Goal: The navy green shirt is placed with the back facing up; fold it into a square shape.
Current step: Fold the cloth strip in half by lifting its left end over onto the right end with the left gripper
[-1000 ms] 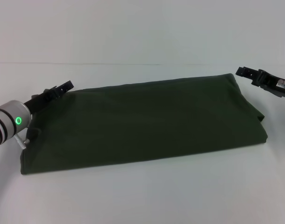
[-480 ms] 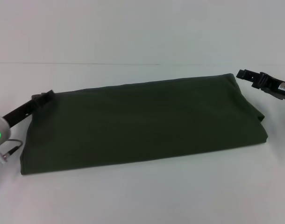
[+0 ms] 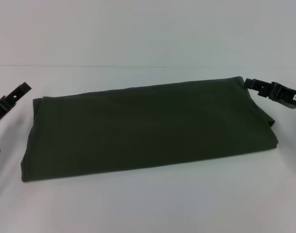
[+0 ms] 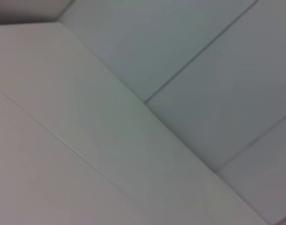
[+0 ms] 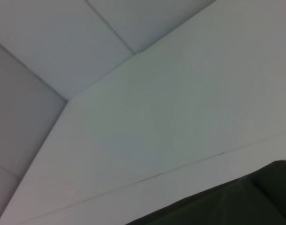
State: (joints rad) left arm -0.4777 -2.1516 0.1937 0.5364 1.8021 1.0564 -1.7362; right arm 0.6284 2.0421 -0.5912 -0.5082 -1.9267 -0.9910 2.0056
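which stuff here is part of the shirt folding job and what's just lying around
Part of the job:
- navy green shirt, folded into a long band on the table
- left gripper, off the shirt's left end
- right gripper, at its far right corner

Just lying about:
- white table; nothing else visible

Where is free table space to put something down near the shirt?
The wide strip of table in front of the shirt is bare, and so is the strip behind it. The ends are tighter: the left gripper hangs off one end, and the right gripper sits at the far right corner.
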